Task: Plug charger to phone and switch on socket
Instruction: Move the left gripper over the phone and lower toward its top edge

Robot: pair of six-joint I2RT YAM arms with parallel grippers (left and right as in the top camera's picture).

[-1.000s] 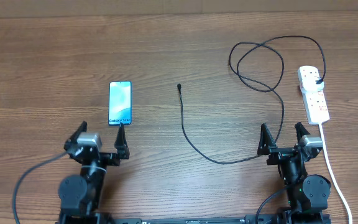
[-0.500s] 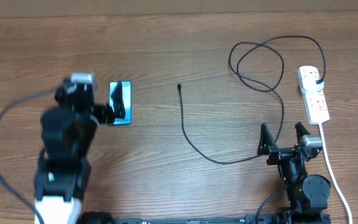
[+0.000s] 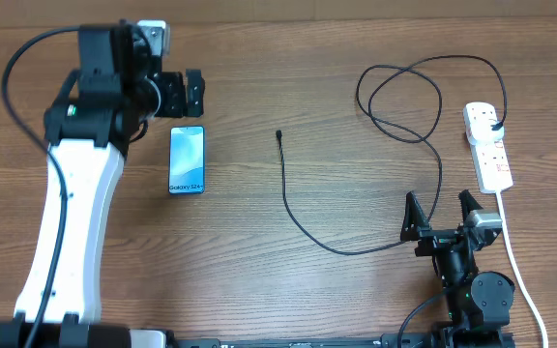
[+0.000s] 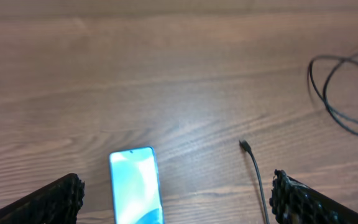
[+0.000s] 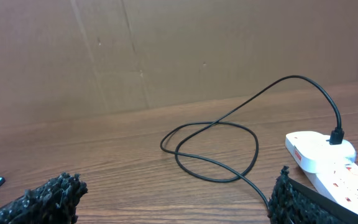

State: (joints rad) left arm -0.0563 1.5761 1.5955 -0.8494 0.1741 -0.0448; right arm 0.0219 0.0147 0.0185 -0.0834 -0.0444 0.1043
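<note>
phone is laid flat on the wooden surface at the left, its screen lit. just past its far edge the left gripper is held spread wide, nothing grasped. the charger tip is seen right of the phone, well apart from it. its cable is looped to the socket at the right and plugged in there. the right gripper is seen near the cable, released and empty.

The white-shelled left arm has black joints, a looping black cable and a small green light. The rounded black right arm is squat. Both arms' black fingers have knobbly pads.
</note>
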